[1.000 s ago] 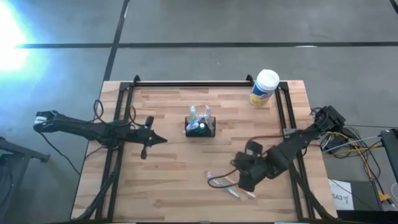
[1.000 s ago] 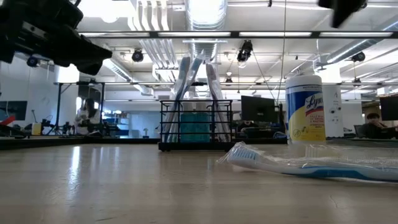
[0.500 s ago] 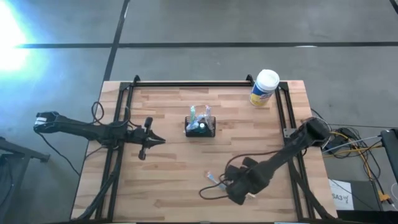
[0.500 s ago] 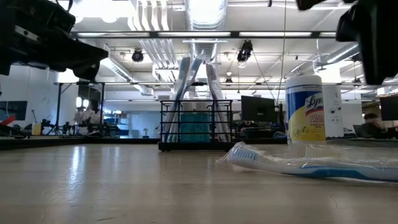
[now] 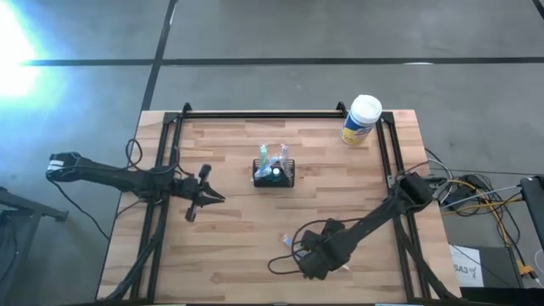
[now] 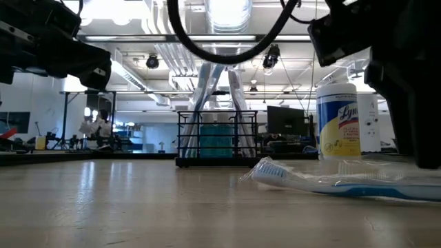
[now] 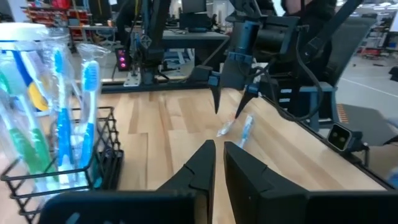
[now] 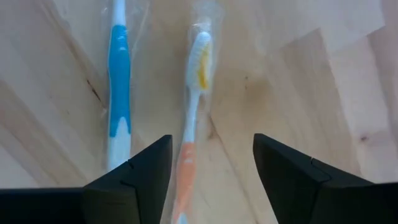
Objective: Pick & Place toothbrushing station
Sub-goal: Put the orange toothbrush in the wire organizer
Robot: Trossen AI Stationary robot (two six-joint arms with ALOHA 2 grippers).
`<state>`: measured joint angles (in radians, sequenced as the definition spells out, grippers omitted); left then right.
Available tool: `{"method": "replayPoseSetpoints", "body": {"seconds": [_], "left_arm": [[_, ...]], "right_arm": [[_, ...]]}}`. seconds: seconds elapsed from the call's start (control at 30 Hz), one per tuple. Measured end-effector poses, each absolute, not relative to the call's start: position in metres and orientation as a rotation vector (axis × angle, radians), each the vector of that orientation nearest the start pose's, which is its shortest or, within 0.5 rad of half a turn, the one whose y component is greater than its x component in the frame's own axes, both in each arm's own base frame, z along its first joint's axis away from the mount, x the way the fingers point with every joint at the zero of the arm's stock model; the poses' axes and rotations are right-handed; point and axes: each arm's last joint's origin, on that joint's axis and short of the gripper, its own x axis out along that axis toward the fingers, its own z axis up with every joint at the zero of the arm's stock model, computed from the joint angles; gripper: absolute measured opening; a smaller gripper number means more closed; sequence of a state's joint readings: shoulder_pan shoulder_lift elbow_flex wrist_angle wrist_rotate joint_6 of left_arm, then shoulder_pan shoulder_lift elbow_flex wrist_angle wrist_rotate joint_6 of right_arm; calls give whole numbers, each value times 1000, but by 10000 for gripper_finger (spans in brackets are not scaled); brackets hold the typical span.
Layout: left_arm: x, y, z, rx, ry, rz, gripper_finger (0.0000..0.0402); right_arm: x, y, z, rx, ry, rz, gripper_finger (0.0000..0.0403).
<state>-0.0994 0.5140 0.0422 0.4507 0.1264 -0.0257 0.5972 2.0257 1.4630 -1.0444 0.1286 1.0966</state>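
Fingers of the right tool (image 8: pixel 211 165) stand apart over an orange toothbrush (image 8: pixel 189 134) on the surface (image 5: pixel 229 246), while the left tool (image 7: pixel 216 163) hangs nearly closed, empty, beside the caddy (image 5: pixel 274 173).

The high view looks straight down on the whole light wooden plank table (image 5: pixel 246 246). The low view sits at tabletop level, facing across it into the room. The left wrist view looks forward along the table; the right wrist view looks down, close to the surface. High, low and left wrist views share the black wire-mesh rectangular caddy (image 5: pixel 274 174) (image 6: pixel 217 139) (image 7: pixel 68 155).
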Motion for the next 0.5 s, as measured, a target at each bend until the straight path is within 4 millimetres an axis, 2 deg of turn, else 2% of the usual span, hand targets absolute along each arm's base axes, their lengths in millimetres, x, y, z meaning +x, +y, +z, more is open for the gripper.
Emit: {"method": "replayPoseSetpoints", "body": {"seconds": [0.27, 0.5], "left_arm": [[131, -18, 173, -43, 29, -266, 39], [131, -18, 174, -59, 29, -266, 39]], "right_arm": [[308, 204, 156, 264, 1491, -459, 221], [305, 199, 139, 271, 1488, -411, 202]]}}
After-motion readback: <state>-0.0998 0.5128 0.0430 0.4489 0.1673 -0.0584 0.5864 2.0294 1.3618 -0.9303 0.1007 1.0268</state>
